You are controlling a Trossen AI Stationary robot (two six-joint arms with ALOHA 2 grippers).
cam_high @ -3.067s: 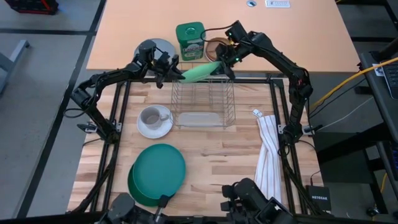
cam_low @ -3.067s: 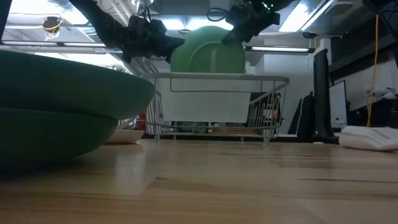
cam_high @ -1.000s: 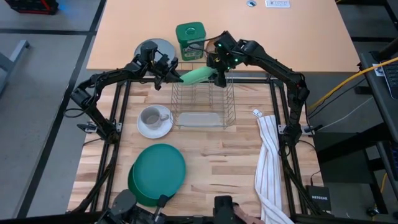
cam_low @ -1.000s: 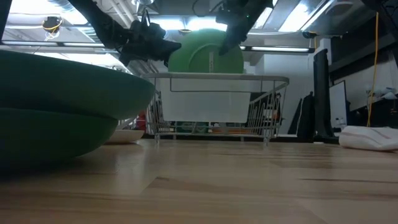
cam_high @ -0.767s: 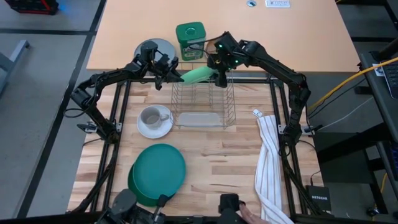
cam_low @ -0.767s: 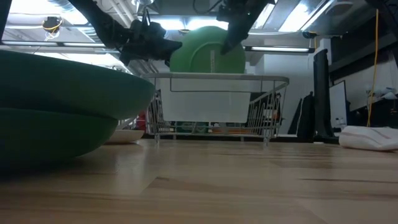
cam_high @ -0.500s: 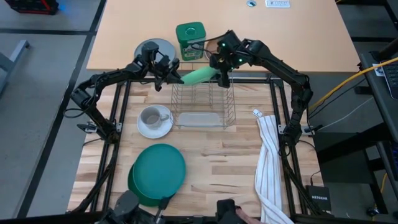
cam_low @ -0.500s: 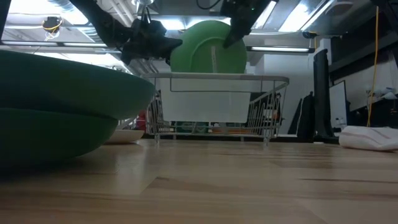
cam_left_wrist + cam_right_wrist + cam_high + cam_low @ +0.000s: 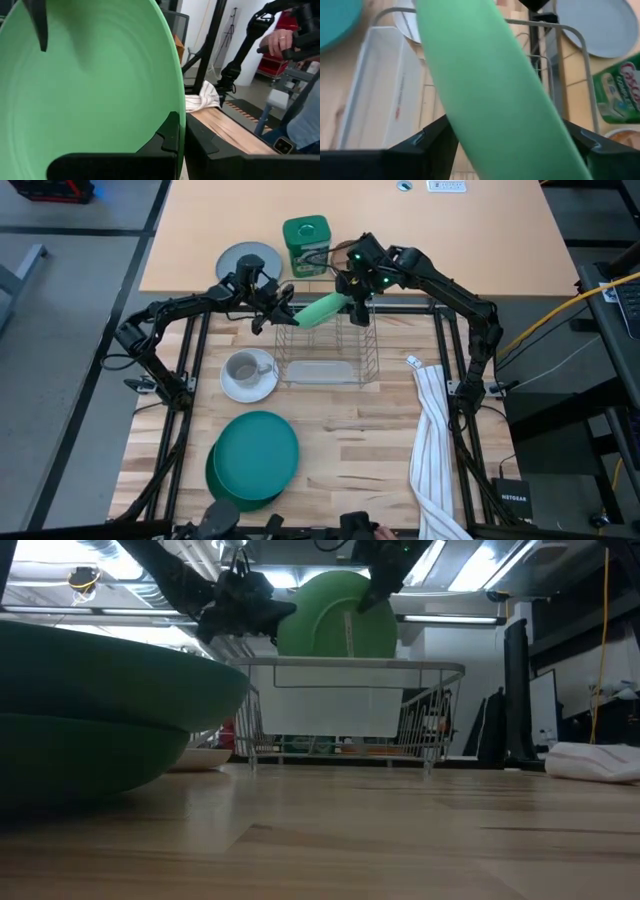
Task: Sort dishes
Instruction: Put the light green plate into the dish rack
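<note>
A light green plate [image 9: 322, 307] stands on edge, tilted, over the far end of the wire dish rack [image 9: 325, 345]. My left gripper [image 9: 283, 312] is shut on its left rim. My right gripper [image 9: 352, 295] is open at the plate's upper right rim [image 9: 372, 602], one finger on each face [image 9: 495, 90]. A small grey mug [image 9: 243, 367] sits on a white saucer [image 9: 250, 385] left of the rack. A teal plate [image 9: 255, 452] lies on a dark green one [image 9: 222, 485] near the front edge. My left gripper pinches the plate's left rim [image 9: 167, 107] between its two fingers, which point about level and come from the table's left. The plate stands on edge, tilted, above the rack [image 9: 335, 620]. My right gripper's fingers [image 9: 437, 140] stand close against both faces of the plate; I cannot tell whether they touch.
A flat grey plate [image 9: 245, 258], a green tin [image 9: 305, 242] and a brown plate [image 9: 345, 252] lie beyond the rack. A white tray [image 9: 320, 370] sits in the rack. A striped towel [image 9: 432, 440] lies at the right. A person's hand [image 9: 277, 42] shows at the table's near edge.
My left gripper has carried the plate's left rim a little toward the table's near edge. The plate stays on edge and now stands slightly farther over the rack. My right gripper has stayed at the plate's right rim.
</note>
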